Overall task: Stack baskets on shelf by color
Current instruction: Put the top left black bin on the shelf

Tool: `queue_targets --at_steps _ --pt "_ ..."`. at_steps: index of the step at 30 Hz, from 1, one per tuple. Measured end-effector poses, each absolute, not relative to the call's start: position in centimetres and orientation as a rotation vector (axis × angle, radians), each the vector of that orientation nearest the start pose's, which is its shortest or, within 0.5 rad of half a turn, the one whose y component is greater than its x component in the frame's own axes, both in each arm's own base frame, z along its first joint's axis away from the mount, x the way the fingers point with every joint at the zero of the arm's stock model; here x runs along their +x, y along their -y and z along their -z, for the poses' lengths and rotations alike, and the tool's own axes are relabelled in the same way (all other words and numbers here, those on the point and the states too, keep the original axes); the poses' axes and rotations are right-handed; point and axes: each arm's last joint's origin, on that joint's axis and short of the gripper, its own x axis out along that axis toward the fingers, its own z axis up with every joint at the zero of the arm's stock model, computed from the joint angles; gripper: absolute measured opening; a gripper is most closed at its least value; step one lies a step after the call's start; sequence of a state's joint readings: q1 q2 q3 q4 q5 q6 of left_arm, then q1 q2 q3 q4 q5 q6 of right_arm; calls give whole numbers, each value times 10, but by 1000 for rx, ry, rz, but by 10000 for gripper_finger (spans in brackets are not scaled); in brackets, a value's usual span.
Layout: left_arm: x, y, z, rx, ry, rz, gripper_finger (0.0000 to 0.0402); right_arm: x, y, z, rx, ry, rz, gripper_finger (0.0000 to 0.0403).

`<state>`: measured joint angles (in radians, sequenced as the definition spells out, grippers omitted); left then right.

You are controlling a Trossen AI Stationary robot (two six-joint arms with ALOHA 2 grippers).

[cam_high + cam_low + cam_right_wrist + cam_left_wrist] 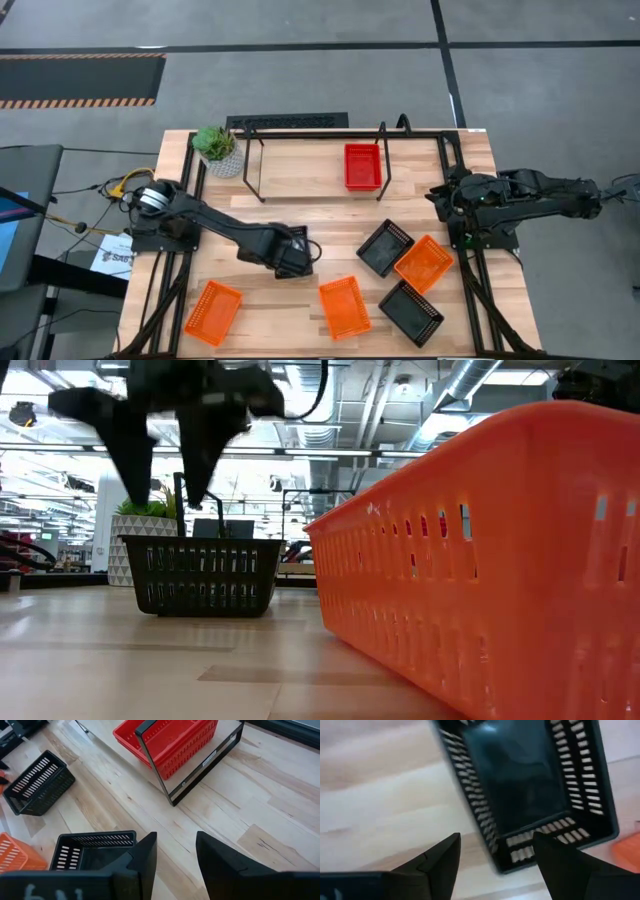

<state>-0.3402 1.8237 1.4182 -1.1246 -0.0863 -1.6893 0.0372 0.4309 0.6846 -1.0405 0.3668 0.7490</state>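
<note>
1. While the left gripper (pixel 297 252) hovers over a black basket (pixel 300 243) in the high view, well in front of the shelf (pixel 300 165), its jaws stand released. The red baskets (pixel 362 166) sit on the shelf's right end. Three orange baskets (pixel 213 311) and two more black ones (pixel 385 248) lie on the tabletop (pixel 330 215) in front of the shelf. The right gripper (pixel 441 195) waits just right of the shelf.
2. In the low view, an orange basket (pixel 490 550) fills the near side. The black basket (pixel 203 574) stands beyond it under the open jaws, untouched.
3. In the left wrist view, that basket (pixel 530 785) lies blurred, one wall between the fingers (pixel 442 865).
4. In the right wrist view, the jaws stand parted and empty, near the shelf (pixel 195 780).
5. I judge the black stack is not yet in hand: next, close on a wall and carry it to the shelf. How many red baskets are nested is unclear.
</note>
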Motion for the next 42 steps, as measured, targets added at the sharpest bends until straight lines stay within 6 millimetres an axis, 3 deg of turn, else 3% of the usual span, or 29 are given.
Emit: queue_targets --at_steps 8,14,18,24,27,34,42 --pt "305 91 -187 -1056 -1188 -1115 236 70 8 -266 548 -613 582 159" --pt "312 87 -173 -1129 -1156 -1013 222 69 8 -266 549 -613 582 159" --pt "307 81 -162 -1145 -1178 -1028 174 69 8 -266 548 -613 582 159" --pt "307 76 -161 -1150 -1201 -1027 61 69 8 -266 548 -613 582 159" --pt "308 73 -162 -1156 -1196 -1021 11 69 8 -266 548 -613 582 159" --pt "310 63 -186 -1206 -1174 -970 1 69 8 -266 548 -613 583 159" --pt "299 15 -237 -1248 -915 -971 0 69 8 -266 547 -611 584 159"
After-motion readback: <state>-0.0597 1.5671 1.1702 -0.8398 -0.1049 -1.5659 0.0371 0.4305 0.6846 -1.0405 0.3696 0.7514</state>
